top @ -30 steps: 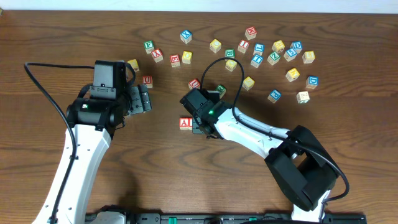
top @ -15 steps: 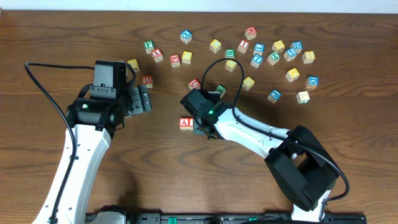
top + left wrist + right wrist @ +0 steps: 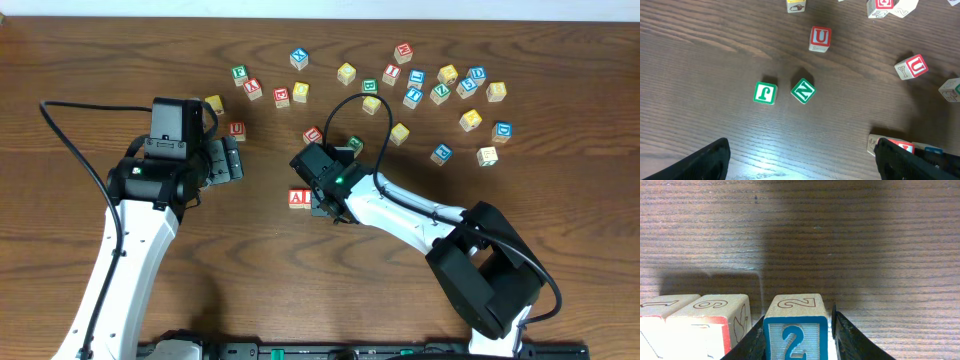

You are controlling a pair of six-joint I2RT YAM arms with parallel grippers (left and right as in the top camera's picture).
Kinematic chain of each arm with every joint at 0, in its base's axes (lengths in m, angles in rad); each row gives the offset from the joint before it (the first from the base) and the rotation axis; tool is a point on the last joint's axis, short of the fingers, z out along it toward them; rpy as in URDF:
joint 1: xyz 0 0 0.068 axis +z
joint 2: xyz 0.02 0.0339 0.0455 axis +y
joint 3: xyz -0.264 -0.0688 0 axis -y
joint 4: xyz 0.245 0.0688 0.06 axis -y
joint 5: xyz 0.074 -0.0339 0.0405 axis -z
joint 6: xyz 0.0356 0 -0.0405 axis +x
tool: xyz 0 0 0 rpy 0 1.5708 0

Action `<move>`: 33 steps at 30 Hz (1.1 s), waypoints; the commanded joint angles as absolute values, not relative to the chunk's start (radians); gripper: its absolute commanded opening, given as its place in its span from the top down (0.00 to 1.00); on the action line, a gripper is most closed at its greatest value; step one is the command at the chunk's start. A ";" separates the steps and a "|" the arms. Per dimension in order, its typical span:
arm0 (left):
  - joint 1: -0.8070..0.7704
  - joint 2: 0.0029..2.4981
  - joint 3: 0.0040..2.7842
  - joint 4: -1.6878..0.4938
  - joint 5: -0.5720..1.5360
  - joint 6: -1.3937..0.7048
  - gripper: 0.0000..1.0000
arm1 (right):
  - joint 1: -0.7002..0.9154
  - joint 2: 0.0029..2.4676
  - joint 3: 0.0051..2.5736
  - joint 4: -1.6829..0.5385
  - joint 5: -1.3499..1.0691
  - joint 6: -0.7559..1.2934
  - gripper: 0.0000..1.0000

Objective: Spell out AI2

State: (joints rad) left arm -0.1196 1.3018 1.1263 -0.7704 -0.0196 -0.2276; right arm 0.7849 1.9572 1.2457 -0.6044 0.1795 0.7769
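A red A block [image 3: 294,197] and a red I block [image 3: 303,197] sit side by side at the table's middle. My right gripper [image 3: 322,200] is right beside them. In the right wrist view its jaws [image 3: 797,327] flank the blue 2 block [image 3: 796,335], which sits just right of the I block [image 3: 715,325]. The left finger touches the 2 block and a narrow gap shows at the right finger [image 3: 842,330]. My left gripper [image 3: 232,160] is open and empty, hovering left of the row; the left wrist view [image 3: 805,167] shows it the same.
Several loose letter blocks lie across the back of the table [image 3: 440,85]. Others lie near the left gripper, such as a red one [image 3: 236,129]. The left wrist view shows a green J [image 3: 765,93], a green N [image 3: 803,91] and a red U [image 3: 820,38].
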 commanded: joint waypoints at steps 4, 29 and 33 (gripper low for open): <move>-0.116 1.302 1.134 -0.774 -0.008 -0.213 0.09 | 0.791 1.935 1.249 -0.598 0.203 0.768 0.65; -0.116 1.302 1.134 -0.778 -0.008 -0.213 0.09 | 0.791 1.935 1.301 -0.610 0.219 0.731 0.64; -0.116 1.302 1.134 -0.778 -0.008 -0.213 0.09 | 0.791 1.935 1.325 -0.625 0.228 0.723 0.64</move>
